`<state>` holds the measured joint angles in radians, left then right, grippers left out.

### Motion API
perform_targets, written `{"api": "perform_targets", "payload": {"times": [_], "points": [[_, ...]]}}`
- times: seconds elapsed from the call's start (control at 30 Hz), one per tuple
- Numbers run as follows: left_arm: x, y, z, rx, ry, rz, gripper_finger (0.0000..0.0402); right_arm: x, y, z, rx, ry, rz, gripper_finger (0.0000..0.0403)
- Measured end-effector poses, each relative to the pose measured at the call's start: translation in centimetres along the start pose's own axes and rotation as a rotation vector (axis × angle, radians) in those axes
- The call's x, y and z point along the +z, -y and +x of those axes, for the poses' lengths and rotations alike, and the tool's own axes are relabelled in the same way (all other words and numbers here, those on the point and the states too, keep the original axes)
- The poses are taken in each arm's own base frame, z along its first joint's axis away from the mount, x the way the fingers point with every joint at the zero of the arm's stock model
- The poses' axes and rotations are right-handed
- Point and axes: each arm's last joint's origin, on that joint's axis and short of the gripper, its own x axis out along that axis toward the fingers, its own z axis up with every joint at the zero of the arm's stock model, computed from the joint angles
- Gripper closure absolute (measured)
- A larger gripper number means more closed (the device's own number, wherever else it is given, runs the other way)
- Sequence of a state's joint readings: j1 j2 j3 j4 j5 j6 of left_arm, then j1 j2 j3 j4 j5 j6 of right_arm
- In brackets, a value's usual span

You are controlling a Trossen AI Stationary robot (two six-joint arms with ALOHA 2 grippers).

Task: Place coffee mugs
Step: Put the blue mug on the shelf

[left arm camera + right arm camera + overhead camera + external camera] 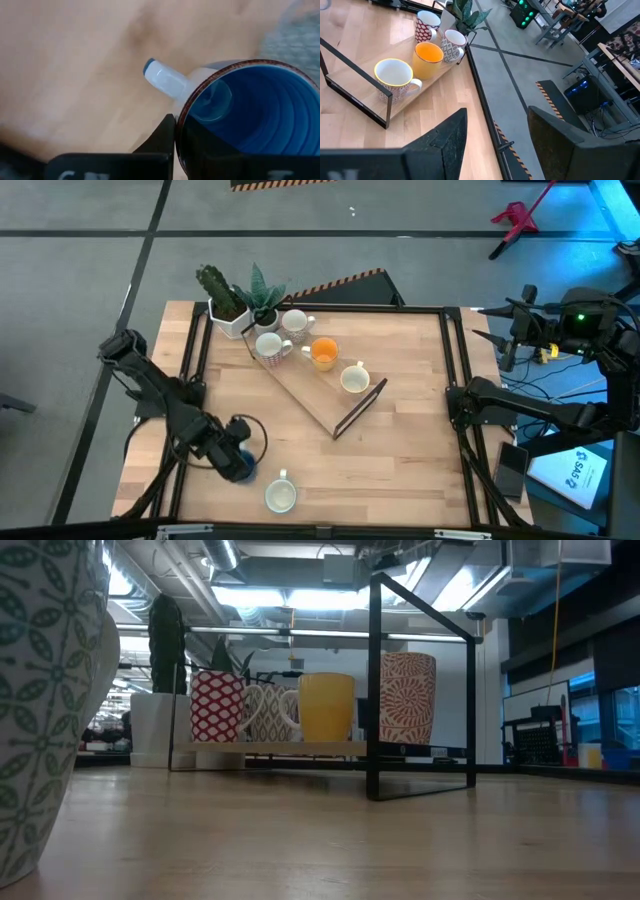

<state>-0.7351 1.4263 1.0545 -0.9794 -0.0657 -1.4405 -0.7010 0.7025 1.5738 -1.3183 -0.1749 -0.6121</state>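
The blue mug (250, 110) is in the air over the table's (400, 440) front left, my left end effector (236, 457) pinching its rim; it's rigid, glazed, likely slippery and breakable.

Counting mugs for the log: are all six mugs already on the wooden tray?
No: the high view shows four mugs on the wooden tray, the blue mug at the left pincer, and one white mug on the table.

Glossy glazed blue mug (250, 110) — matt pale wooden table (400, 450), smooth.
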Motion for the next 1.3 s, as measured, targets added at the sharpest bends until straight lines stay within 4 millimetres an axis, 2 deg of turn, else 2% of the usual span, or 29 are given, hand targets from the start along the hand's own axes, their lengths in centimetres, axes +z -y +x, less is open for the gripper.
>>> {"api": "perform_targets", "payload": {"times": [0.23, 0.4, 0.6, 0.8, 1.07, 1.3], "points": [[2.8, -3.0, -3.0, 0.012, 0.108, -0.170, 0.0393, 0.0, 0.0, 0.0, 0.001, 0.000, 0.000, 0.0207], [6.3, -4.3, -3.6, -0.001, 0.193, -0.264, 0.0393, 0.0, 0.0, 0.0, 0.001, 0.001, 0.000, 0.0207], [10.8, -5.2, -3.5, -0.062, 0.269, -0.273, 0.0393, 0.0, 0.0, 0.0, 0.001, 0.001, 0.000, 0.0207], [14.4, -6.2, -4.6, -0.026, 0.330, -0.218, 0.0393, 0.0, 0.0, 0.0, 0.001, 0.001, 0.000, 0.0207], [17.7, -6.8, -4.4, 0.046, 0.351, -0.155, 0.0393, 0.0, 0.0, 0.0, 0.001, 0.001, 0.000, 0.0207], [20.7, -6.6, -4.5, 0.087, 0.355, -0.080, 0.0393, 0.0, 0.0, 0.0, -0.007, -0.004, 0.000, 0.0207]]}}
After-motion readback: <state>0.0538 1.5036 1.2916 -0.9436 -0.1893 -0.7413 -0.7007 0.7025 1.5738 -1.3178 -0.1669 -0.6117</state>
